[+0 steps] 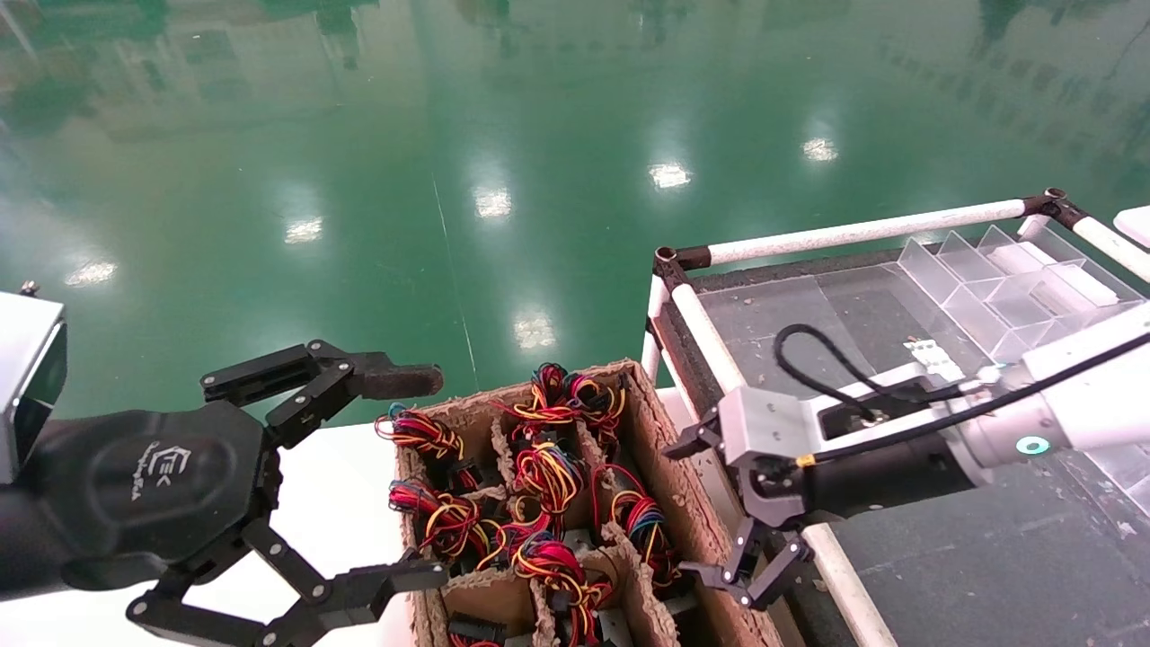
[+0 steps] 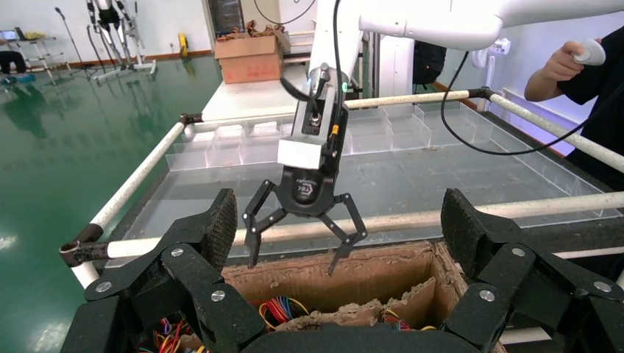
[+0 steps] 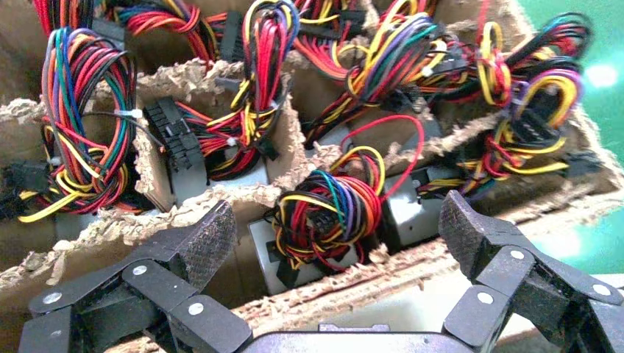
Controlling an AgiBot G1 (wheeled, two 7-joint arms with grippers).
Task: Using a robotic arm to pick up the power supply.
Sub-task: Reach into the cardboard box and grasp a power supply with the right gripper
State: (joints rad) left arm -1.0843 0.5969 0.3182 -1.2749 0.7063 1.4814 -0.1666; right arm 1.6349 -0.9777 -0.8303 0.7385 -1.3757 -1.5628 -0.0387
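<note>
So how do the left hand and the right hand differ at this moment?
The left hand lies level beside the cardboard box, over the white surface; the right hand points down over the box's opposite edge, above the wire bundles. The left hand's fingers spread as wide as the right hand's. Both are open and hold nothing.
</note>
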